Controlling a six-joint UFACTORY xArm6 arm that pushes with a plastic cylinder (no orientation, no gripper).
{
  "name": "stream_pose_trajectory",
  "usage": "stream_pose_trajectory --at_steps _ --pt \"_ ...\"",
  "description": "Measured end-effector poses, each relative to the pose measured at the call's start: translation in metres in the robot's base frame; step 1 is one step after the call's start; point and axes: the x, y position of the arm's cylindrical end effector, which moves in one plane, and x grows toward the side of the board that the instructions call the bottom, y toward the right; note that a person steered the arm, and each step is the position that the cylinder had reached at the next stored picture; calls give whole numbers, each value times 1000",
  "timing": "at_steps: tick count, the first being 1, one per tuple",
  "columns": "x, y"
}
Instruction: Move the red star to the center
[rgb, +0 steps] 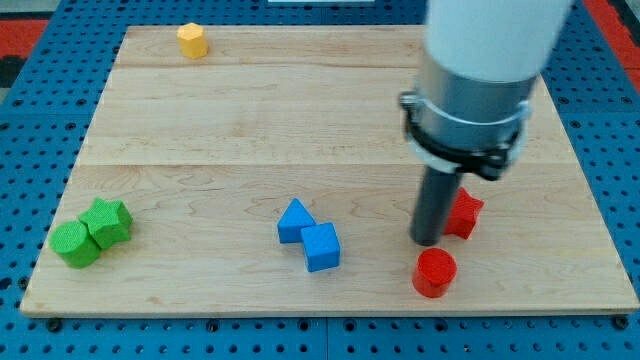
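The red star (464, 213) lies on the wooden board (250, 120) at the lower right, partly hidden behind my rod. My tip (427, 241) rests on the board just left of the star, touching or nearly touching its left side. A red cylinder (434, 272) stands just below the tip, towards the view's bottom.
A blue triangle-like block (294, 220) and a blue cube (321, 246) touch each other left of the tip. Two green blocks (75, 243) (107, 221) sit at the lower left corner. A yellow block (192, 40) sits at the top left. The arm's large body (480, 70) covers the upper right.
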Motion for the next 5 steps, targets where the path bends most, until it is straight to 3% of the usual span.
stream_pose_trajectory --at_steps 1,2,5 --pt "-9 31" --pt "-44 31" --pt "-36 26"
